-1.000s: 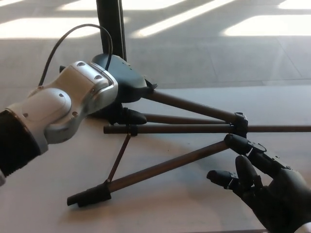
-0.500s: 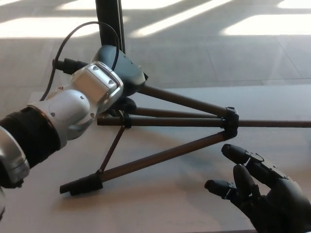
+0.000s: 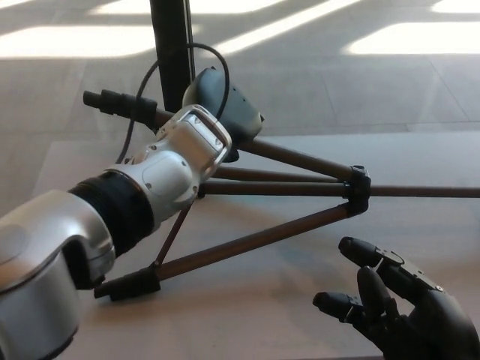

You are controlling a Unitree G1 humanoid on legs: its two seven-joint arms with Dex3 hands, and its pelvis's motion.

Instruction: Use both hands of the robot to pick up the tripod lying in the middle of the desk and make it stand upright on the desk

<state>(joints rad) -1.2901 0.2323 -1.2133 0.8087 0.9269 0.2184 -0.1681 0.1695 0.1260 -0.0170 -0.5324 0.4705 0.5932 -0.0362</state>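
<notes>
Stage: While the tripod [image 3: 277,191] is not yet upright, this looks like the lifting step, with one end raised and the rest lying low over the surface [image 3: 420,157].
Tripod: it lies across the middle of the surface, legs splayed; one leg's black foot [image 3: 127,285] sits near the front left, a thin brace [image 3: 174,234] links that leg to the centre column, and the column runs off toward the right edge past a black collar [image 3: 358,189].
Left hand: the left hand [image 3: 225,112] reaches over the tripod's far left end; its dark body covers part of the far leg, and its fingers are hidden behind the white wrist, so I cannot tell how they are set. Reaching there makes sense, since that leg is a point from which the whole frame can be tipped up.
Right hand: the right hand [image 3: 397,307] hovers at the front right corner, palm up, fingers [image 3: 360,251] spread and holding nothing, apart from the near leg. It seems placed to catch or steady a leg as the frame rises.
Behind: a dark post [image 3: 172,45] stands on the floor beyond the far edge, and a cable [image 3: 217,64] loops over the left wrist.
Risk: a lift from one end alone could let the legs slide across the smooth top.
</notes>
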